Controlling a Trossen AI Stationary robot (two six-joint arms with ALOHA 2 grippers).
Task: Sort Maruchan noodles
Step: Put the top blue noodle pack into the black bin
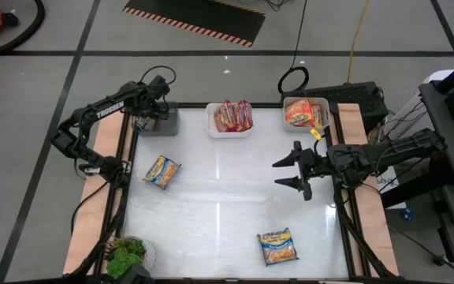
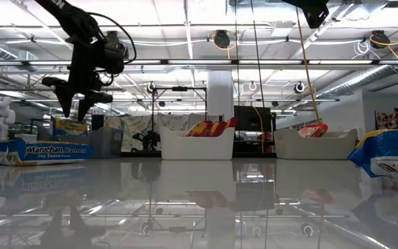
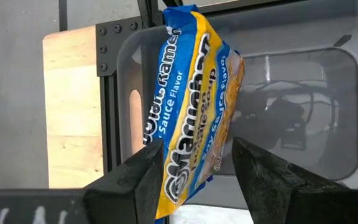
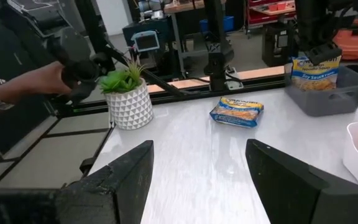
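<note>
both claws are in play, but only the left gripper (image 3: 191, 180) is working: it hangs over the grey bin (image 1: 168, 120) at the table's far left corner, with a blue-and-yellow packet (image 3: 191, 106) standing on end between its dark fingers (image 3: 145, 177). a sliver of gap shows on one side of the wrapper, so the jaws look parted just enough to let go; whether the pads still touch it cannot be told. the right gripper (image 1: 294, 170) waits wide and empty above the right half of the table.

nearest the front edge, a second blue-and-yellow packet (image 1: 278, 246) lies flat, right of centre, with the potted plant (image 1: 124, 254) at the front left corner. farther back, a third blue-and-yellow packet (image 1: 162, 170) lies on the left side, short of the grey bin. along the far edge, the middle white bin (image 1: 228, 130) holds red packets (image 1: 233, 115) and the right white bin (image 1: 319, 105) holds orange-yellow packets (image 1: 298, 114).

the risk lies in the release. the packet is upright and crinkly, so it may catch on a finger, tip against the bin's wall and come to rest on the rim or slide out onto the table. lifting away before it has dropped clear could drag it out.

in the right wrist view a person's hand (image 4: 39, 84) reaches near the plant.
</note>
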